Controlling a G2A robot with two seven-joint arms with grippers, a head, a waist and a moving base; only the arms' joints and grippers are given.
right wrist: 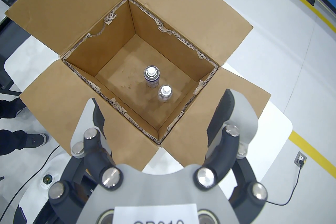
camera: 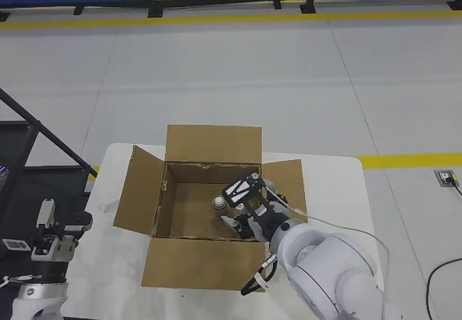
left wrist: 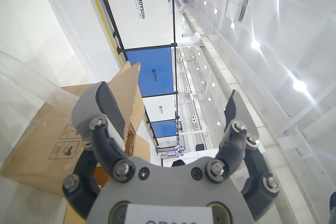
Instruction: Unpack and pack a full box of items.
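Note:
An open cardboard box (camera: pixel 214 144) stands on the white table (camera: pixel 335 184) with all its flaps folded outward. On its floor (right wrist: pixel 123 72) stand a spray can (right wrist: pixel 151 75) with a white cap and, beside it, a small clear bottle (right wrist: pixel 164 92). My right gripper (right wrist: pixel 161 107) hangs above the box's opening, open and holding nothing; from above it sits over the box's right half (camera: pixel 244 208). My left gripper (left wrist: pixel 168 99) is open and empty, points upward, and stays off the table's left side (camera: pixel 54 230), with the box's outer wall (left wrist: pixel 44 135) beside it.
A black metal rack (camera: pixel 6 160) stands left of the table. On the floor to the right lie a socket (camera: pixel 445 178) and a black cable (camera: pixel 455 264). Bare tabletop shows right of the box.

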